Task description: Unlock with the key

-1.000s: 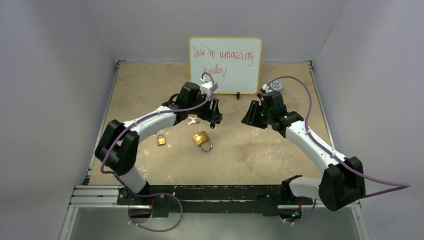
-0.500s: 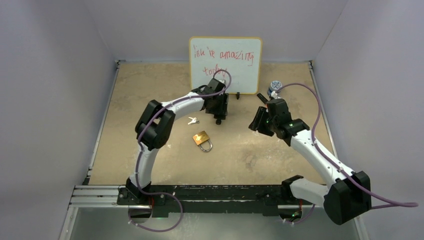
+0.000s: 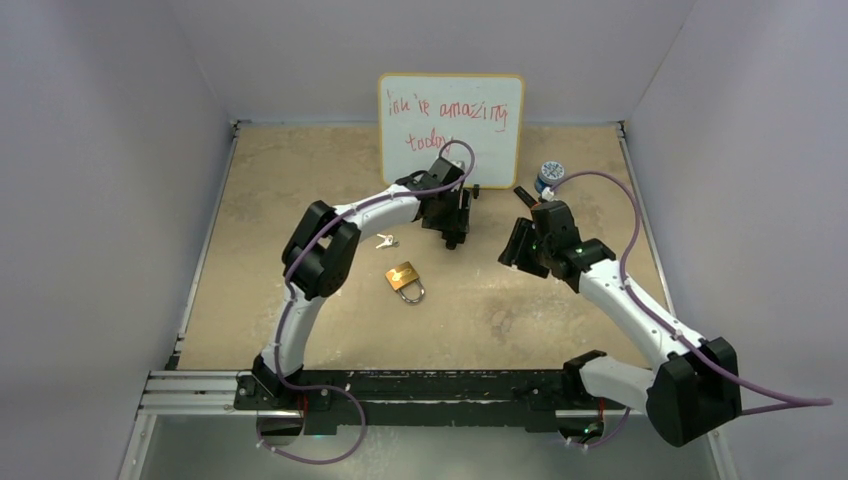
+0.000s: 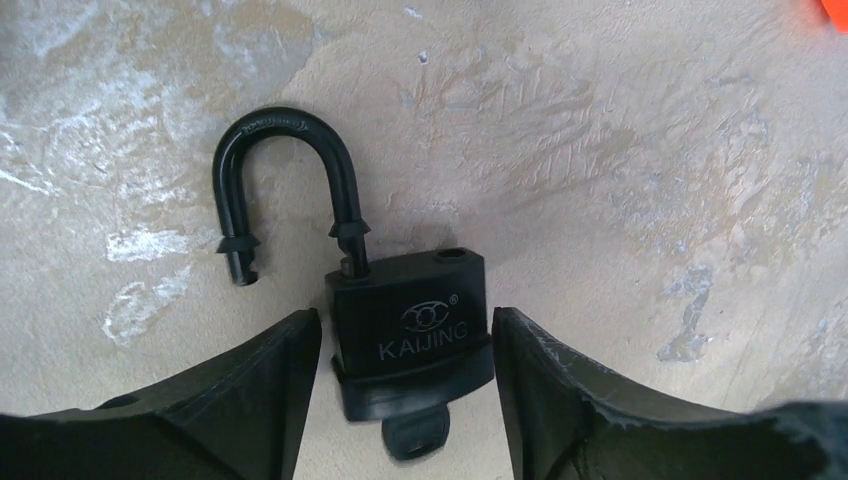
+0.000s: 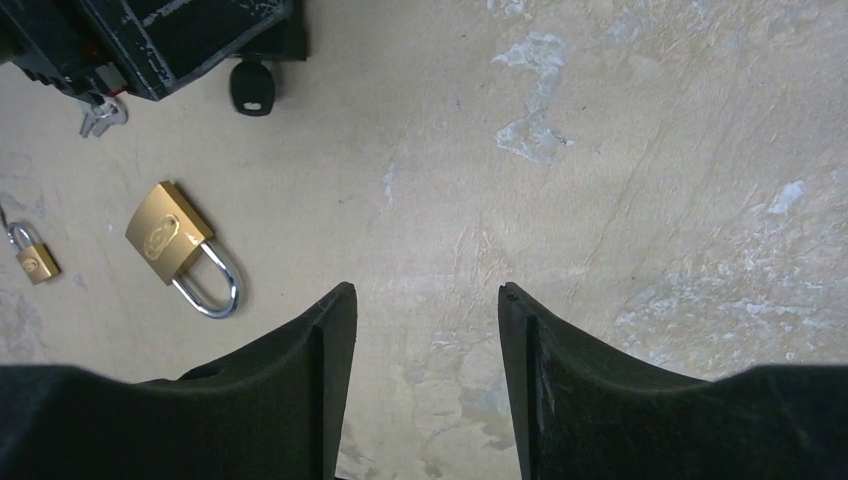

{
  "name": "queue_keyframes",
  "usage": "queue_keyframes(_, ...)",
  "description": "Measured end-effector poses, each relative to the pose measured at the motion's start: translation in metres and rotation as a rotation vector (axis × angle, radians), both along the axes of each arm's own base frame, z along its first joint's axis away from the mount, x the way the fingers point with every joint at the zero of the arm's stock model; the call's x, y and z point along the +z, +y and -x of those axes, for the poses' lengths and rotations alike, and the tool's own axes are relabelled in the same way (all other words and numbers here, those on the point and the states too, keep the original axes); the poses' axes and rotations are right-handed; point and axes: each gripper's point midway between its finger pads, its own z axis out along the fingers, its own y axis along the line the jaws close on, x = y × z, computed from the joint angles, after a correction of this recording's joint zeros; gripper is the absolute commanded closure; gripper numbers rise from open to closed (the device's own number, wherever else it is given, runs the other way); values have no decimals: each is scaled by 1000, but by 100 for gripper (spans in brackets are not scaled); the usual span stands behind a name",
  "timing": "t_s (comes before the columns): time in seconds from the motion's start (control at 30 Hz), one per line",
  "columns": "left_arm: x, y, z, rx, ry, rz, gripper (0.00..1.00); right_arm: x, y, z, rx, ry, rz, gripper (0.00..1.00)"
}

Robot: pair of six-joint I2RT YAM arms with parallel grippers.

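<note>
A black padlock (image 4: 410, 330) marked KAIJING lies on the table with its shackle (image 4: 285, 180) swung open and a black key (image 4: 415, 435) in its underside. My left gripper (image 4: 405, 320) is open, with one finger on each side of the lock body and small gaps between. In the top view the left gripper (image 3: 450, 222) covers the lock. My right gripper (image 5: 425, 290) is open and empty above bare table, to the right of the left gripper, and it also shows in the top view (image 3: 515, 245). The right wrist view shows the key head (image 5: 252, 90) under the left gripper.
A large brass padlock (image 3: 403, 278) lies shut near the table's middle, and it also shows in the right wrist view (image 5: 170, 235). A small brass padlock (image 5: 35, 258) and silver keys (image 3: 385, 241) lie to the left. A whiteboard (image 3: 450, 115) and a small can (image 3: 548, 177) stand at the back.
My left arm has folded inward and its gripper has shifted right and down, near the whiteboard's foot. My right gripper has drawn slightly right and toward the near edge. The small brass padlock is now hidden in the top view.
</note>
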Motion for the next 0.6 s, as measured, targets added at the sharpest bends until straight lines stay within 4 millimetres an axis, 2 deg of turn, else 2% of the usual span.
queue_keyframes(0.13,3,0,-1,-21,-20,-2,28,-6,-1,-1,8,15,18,42)
queue_keyframes(0.37,19,9,7,-38,-64,11,28,-3,2,-7,38,-11,20,38)
queue_keyframes(0.47,39,19,9,-5,-118,27,28,0,6,-11,55,-27,12,38)
queue_keyframes(0.57,73,34,6,57,-202,77,29,2,14,-22,89,-31,7,39)
queue_keyframes(0.6,91,42,3,89,-250,106,29,3,18,-28,106,-35,3,40)
